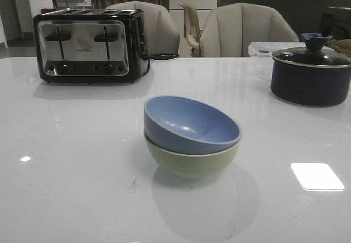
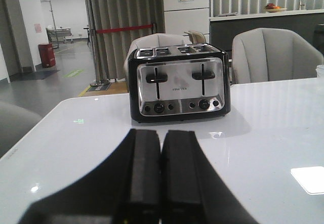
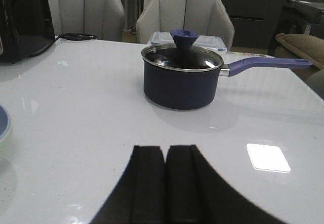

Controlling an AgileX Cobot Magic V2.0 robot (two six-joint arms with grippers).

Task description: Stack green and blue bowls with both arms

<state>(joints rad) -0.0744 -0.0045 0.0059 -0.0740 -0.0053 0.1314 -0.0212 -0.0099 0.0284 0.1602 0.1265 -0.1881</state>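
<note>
Left gripper (image 2: 161, 183): jaws pressed together, holding nothing, facing the toaster (image 2: 178, 82). Right gripper (image 3: 165, 183): jaws likewise closed and empty, above the desk (image 1: 66, 160). Blue bowl (image 1: 191, 124) sits nested, slightly tilted, in green bowl (image 1: 192, 160), in front of the toaster, toward the lidded pot (image 1: 310, 73).

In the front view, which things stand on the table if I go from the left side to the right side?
toaster → blue bowl nested in the green bowl → dark lidded pot.
</note>
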